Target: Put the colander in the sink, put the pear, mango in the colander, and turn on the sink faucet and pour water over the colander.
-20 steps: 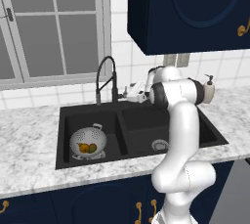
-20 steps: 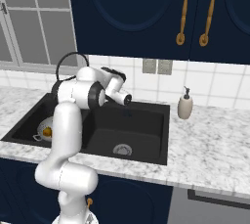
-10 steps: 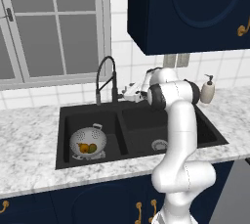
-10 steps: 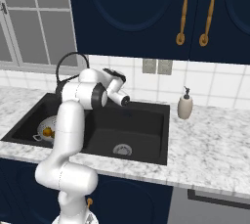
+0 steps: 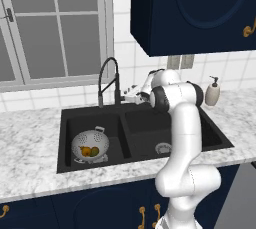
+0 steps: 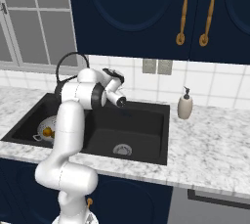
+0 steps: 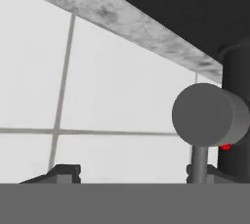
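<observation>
We see the marble desk (image 5: 30, 138) carrying the black sink (image 5: 135, 123). The colander (image 5: 90, 145) sits in its left basin with fruit inside. The faucet (image 5: 109, 80) stands at the far rim. Our hand (image 5: 131, 94) hovers just right of the faucet, at its lever (image 7: 207, 115); fingers (image 7: 63, 173) spread apart, gripping nothing. Soap dispenser (image 5: 213, 92) stands far right.

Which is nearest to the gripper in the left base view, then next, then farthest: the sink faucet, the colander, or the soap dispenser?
From the gripper:
1. The sink faucet, right beside it, behind the sink's divider.
2. The colander, down in the left basin, holding the fruit.
3. The soap dispenser, on the counter past the right basin.
</observation>
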Robot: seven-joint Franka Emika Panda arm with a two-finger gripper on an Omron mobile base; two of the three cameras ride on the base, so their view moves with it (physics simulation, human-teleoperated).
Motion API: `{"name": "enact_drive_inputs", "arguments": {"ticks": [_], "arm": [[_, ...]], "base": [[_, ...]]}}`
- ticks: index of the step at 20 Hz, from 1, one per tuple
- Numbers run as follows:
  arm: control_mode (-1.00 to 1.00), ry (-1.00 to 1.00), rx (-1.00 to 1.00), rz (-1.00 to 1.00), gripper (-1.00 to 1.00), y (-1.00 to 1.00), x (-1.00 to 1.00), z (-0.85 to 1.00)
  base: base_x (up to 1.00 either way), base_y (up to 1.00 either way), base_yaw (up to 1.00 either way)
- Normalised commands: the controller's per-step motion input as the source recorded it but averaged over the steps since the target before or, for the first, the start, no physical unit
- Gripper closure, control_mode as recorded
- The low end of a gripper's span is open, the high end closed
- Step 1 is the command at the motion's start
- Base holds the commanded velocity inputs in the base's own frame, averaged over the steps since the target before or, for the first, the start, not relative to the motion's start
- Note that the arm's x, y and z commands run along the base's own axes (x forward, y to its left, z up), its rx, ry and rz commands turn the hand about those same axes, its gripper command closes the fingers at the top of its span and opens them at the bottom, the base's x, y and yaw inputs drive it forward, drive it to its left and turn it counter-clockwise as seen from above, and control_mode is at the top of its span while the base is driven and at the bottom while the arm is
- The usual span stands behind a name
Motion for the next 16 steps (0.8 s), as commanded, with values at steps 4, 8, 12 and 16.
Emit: {"name": "enact_drive_inputs", "arguments": {"ticks": [4, 8, 12, 16], "arm": [[-1.0, 0.0, 0.02, -0.07, -1.0, 0.12, 0.43, -0.08], [-1.0, 0.0, 0.05, -0.08, -1.0, 0.0, 0.34, -0.04], [-1.0, 0.0, 0.1, -0.07, 1.0, -0.03, 0.28, -0.01], [-1.0, 0.0, 0.14, -0.07, 1.0, -0.25, 0.26, 0.0]], "base": [[0.0, 0.0, 0.0], [0.0, 0.0, 0.0], [0.0, 0.0, 0.0], [0.0, 0.0, 0.0]]}}
